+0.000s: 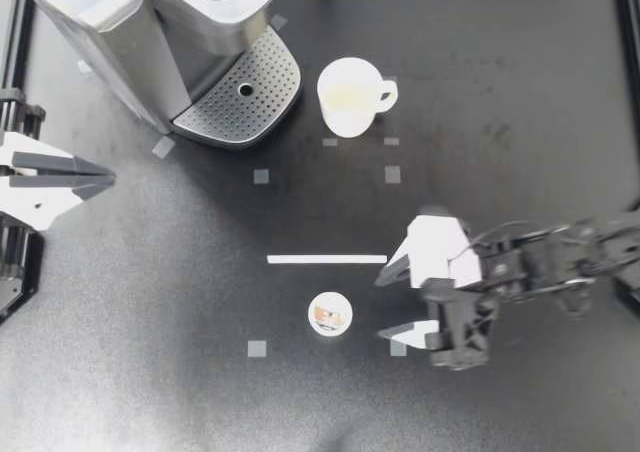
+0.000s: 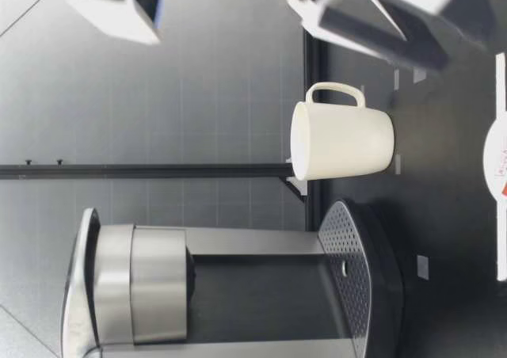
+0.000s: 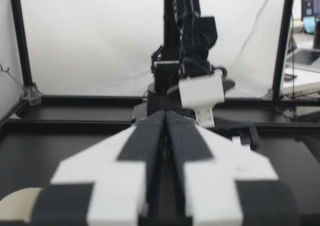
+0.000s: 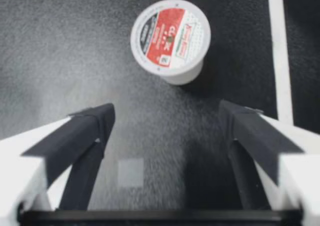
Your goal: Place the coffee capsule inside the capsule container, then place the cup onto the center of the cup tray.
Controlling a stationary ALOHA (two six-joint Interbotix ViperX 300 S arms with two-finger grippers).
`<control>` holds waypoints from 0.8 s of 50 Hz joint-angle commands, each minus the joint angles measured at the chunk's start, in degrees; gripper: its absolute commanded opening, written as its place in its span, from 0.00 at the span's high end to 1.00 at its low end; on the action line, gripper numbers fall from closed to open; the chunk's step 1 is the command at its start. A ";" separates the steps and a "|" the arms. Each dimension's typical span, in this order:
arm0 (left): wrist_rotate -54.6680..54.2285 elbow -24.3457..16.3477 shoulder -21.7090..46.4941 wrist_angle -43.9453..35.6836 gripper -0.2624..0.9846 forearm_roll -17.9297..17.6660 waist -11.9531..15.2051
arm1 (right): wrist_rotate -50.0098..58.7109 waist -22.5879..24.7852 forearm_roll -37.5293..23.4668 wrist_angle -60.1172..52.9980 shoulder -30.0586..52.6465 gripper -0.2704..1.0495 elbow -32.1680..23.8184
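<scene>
The right end effector [image 1: 381, 307] is standing with its two fingers spread wide and gripping nothing, and the right wrist view is showing bare table [image 4: 60, 46] in the gap between the fingers [image 4: 95, 123]. The capsule [image 1: 330, 314] is sitting lid-up on the table [image 1: 520, 72] just ahead of that gap, roughly in line with its middle and touching neither finger; in the right wrist view the capsule [image 4: 170, 38] is lying a little beyond the fingertips of the right end effector [image 4: 167, 116]. A white tape strip [image 1: 326, 259] is running across the table just beside the finger nearer the cup, and in the right wrist view the tape strip [image 4: 280, 56] is passing alongside the capsule. The cup [image 1: 350, 96] is standing upright well apart from the right end effector, beyond the strip, just beside the perforated tray [image 1: 240, 97] of the machine [image 1: 150, 32] and not on it, its handle pointing away from the machine; the low view is showing the cup [image 2: 344, 140] upright beside the tray [image 2: 356, 271]. The left end effector [image 1: 108, 180] is waiting at the table's edge with its fingers pressed together and holding nothing, well apart from the capsule and the cup; in the left wrist view the fingers [image 3: 150, 136] are meeting along their length, with the right arm [image 3: 192, 61] ahead of them across the table
</scene>
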 commanded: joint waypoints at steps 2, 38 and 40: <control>0.00 -0.62 0.18 -1.05 0.68 0.09 0.09 | -0.18 0.26 -0.26 -0.18 0.62 0.16 -2.72; -0.09 -0.70 0.18 -1.23 0.68 0.00 0.09 | -2.20 0.26 -2.29 0.97 7.12 0.16 -8.44; -0.18 -0.70 0.18 -1.23 0.68 0.09 0.18 | -2.46 0.26 -2.29 0.88 7.38 0.16 -8.70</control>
